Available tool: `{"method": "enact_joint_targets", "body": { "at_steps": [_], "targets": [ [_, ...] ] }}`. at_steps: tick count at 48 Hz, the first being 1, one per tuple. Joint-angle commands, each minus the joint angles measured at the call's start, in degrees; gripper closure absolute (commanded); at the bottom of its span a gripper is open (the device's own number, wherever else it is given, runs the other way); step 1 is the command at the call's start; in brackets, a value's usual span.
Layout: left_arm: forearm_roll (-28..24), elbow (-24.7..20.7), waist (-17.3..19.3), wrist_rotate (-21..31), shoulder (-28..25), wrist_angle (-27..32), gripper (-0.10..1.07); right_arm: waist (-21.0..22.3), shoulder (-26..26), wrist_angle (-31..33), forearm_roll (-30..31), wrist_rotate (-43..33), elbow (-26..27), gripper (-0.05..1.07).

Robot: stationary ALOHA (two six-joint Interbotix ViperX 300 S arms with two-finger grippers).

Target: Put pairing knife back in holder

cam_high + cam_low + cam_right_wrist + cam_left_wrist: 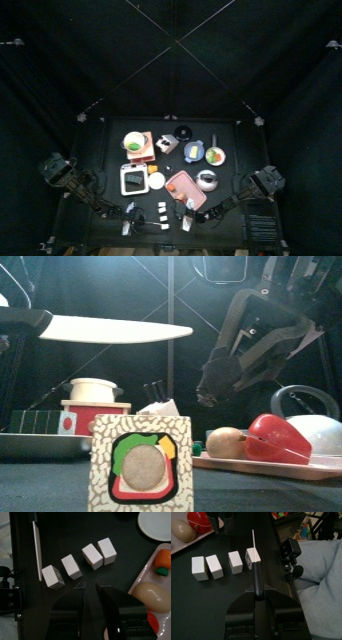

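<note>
- Paring knife (114, 328) – it is clamped in the left gripper (256, 594), whose jaws stand narrow around the dark handle, with the pale blade reaching out past the fingertips.
- In the front view the blade lies about level, high above the table on the left and pointing right. Held this way the tip is free to be aimed, though my judgement is that it has to tilt downward before it can enter a slot.
- The left wrist view shows the blade edge-on, above a row of four white blocks (221, 564) at the near edge of the table.
- The holder (170, 142) – a small pale block with dark handles at its top – stands far from the knife, about mid-table. It is beyond the white tray (134, 180) and the small white plate (156, 181), and between the pot on its left and the blue bowl on its right.
- So the knife is near and left, and the holder is farther off and slightly right of it, well apart. I judge that the carry over the tray and plate is not yet done.
- The right gripper (91, 587) hangs over the near right of the table beside the pink tray (150, 577), with its jaws apart and nothing between them. It looks free to steady the holder if needed.
</note>
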State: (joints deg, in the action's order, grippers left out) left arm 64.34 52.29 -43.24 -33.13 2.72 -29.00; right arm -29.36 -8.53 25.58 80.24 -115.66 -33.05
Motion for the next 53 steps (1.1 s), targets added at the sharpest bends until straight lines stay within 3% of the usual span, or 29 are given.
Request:
{"method": "enact_joint_targets", "body": {
  "at_steps": [1,8,17,28,36,44,49,53],
  "targets": [
    [0.09,0.35,0.53,0.00,2.81,-1.41,0.62,0.18,3.60,1.67,-0.35,-0.09,-0.35,0.37],
    [2.64,2.02,2.55,0.09,8.17,-2.29,0.62,1.76,6.77,5.71,-0.53,-0.18,-2.02,0.37],
    [12.30,2.90,7.56,-0.44,16.44,-2.11,0.62,6.94,9.93,8.70,-0.26,-0.53,-2.55,0.38],
    [13.10,5.10,15.38,-1.32,24.08,-1.85,0.62,15.03,11.07,11.16,1.23,-0.26,-3.43,0.41],
    [12.48,6.24,24.35,-3.87,29.62,3.96,0.62,24.08,13.10,11.43,1.76,-0.26,-5.19,0.55],
    [11.87,4.92,37.79,-8.26,32.78,14.33,0.62,33.57,13.71,11.43,1.85,-0.53,-6.24,0.70],
    [10.46,3.08,47.02,-10.72,32.70,22.32,0.62,37.88,12.74,11.16,2.46,-0.53,-6.33,0.77],
    [9.84,2.02,52.29,-10.81,32.08,27.42,0.62,40.43,12.39,10.55,3.60,-0.53,-6.06,0.81]
  ]
}}
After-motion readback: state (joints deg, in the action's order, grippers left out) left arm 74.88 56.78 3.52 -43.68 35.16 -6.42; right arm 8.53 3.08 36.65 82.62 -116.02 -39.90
